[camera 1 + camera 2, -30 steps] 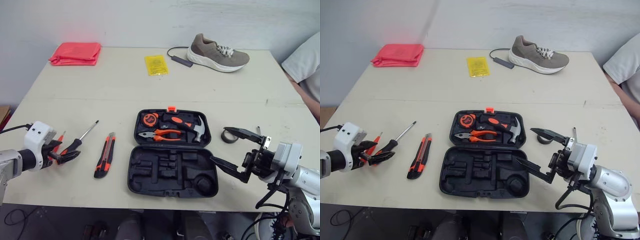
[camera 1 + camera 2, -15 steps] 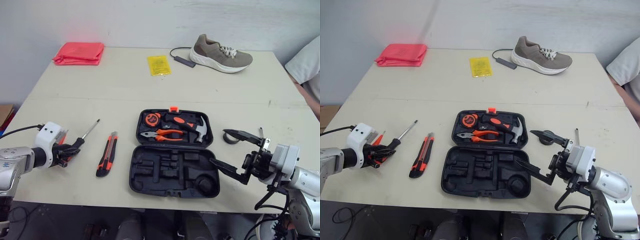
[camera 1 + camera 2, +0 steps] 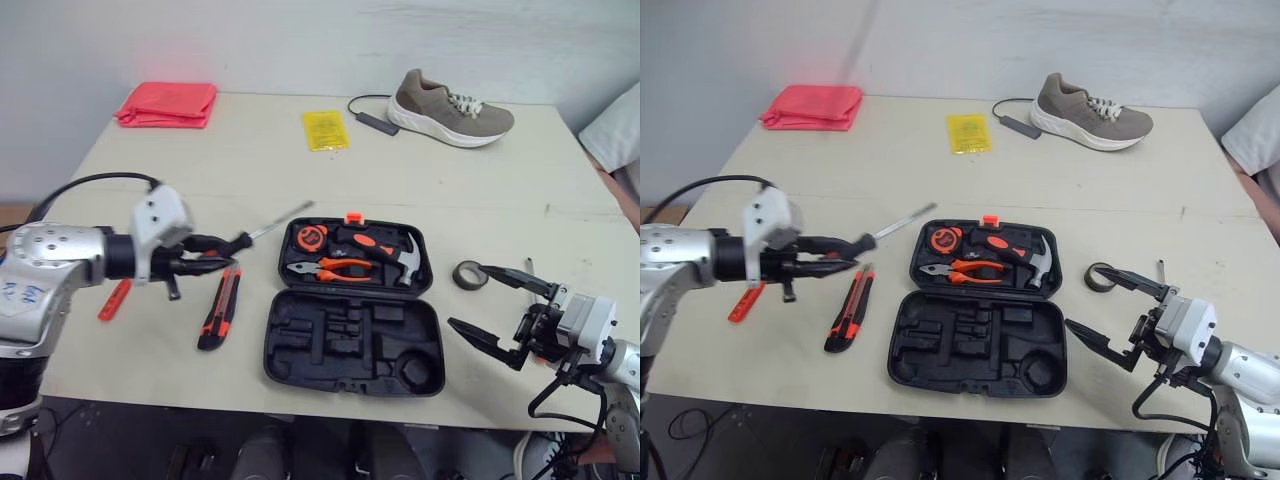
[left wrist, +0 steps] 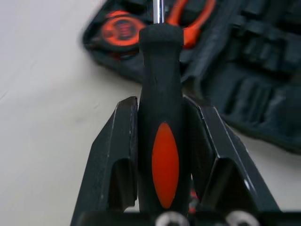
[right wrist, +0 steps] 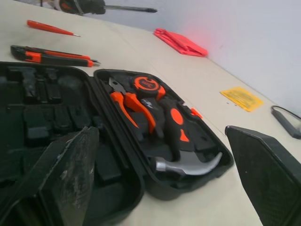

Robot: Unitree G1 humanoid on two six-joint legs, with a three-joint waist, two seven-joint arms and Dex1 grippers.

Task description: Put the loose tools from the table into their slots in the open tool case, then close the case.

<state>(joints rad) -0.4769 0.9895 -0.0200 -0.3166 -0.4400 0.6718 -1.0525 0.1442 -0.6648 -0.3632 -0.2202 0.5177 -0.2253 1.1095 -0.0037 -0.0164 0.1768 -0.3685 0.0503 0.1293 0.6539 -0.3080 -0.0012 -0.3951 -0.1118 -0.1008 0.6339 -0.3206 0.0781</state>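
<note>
The black tool case point(image 3: 300, 368) lies open mid-table. Its far half holds a tape measure point(image 3: 308, 237), orange pliers point(image 3: 330, 268) and a hammer point(image 3: 385, 250); the near half has empty slots. My left gripper point(image 3: 205, 254) is shut on the black-and-orange screwdriver point(image 3: 270, 225), held above the table just left of the case with its shaft pointing at the case's far left corner. The handle point(image 4: 160, 117) sits between both fingers point(image 4: 113, 155). An orange utility knife point(image 3: 220, 308) and a small red screwdriver point(image 3: 114, 298) lie on the table. My right gripper point(image 3: 495, 308) hangs open right of the case.
A roll of dark tape point(image 3: 467, 274) lies by the right gripper's far finger. At the back of the table are a shoe point(image 3: 453, 97), a yellow packet point(image 3: 325, 130), a red cloth point(image 3: 167, 103) and a black cable point(image 3: 370, 122). A person's sleeve point(image 3: 622, 130) shows at the right edge.
My left gripper closed on the screwdriver, lifted it off the table and carried it right, toward the case. The right gripper stays open in about the same place.
</note>
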